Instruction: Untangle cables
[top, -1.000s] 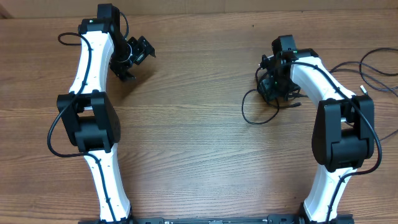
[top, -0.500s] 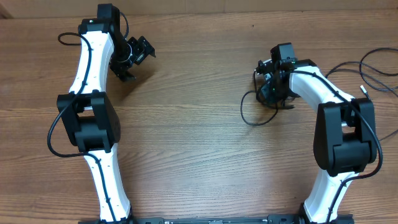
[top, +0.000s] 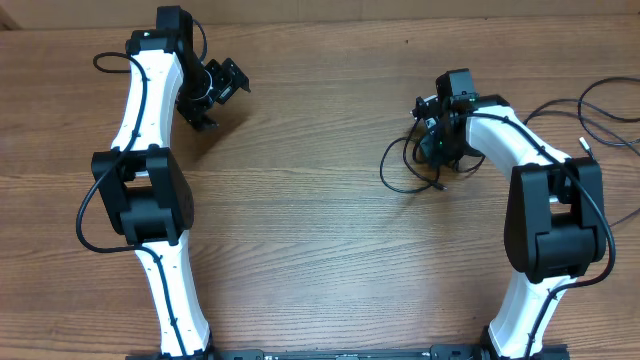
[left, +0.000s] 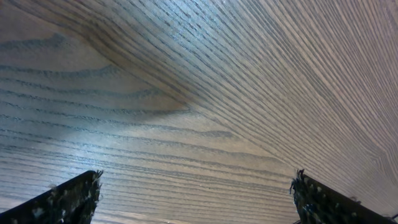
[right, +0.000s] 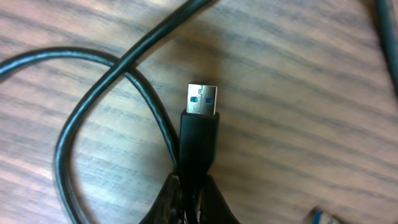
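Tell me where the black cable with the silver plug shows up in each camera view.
Overhead: the cable loops right of centre, beside the right tool.
Left wrist: not in it, only bare table.
Right wrist: it fills the picture, its plug at centre, pointing up.
Shared landmark: the wood-grain table.

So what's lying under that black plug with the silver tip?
Brown wood-grain table shows beneath the black silver-tipped plug, with a thin black cable loop against its left side. The right pincer hides its tail end.
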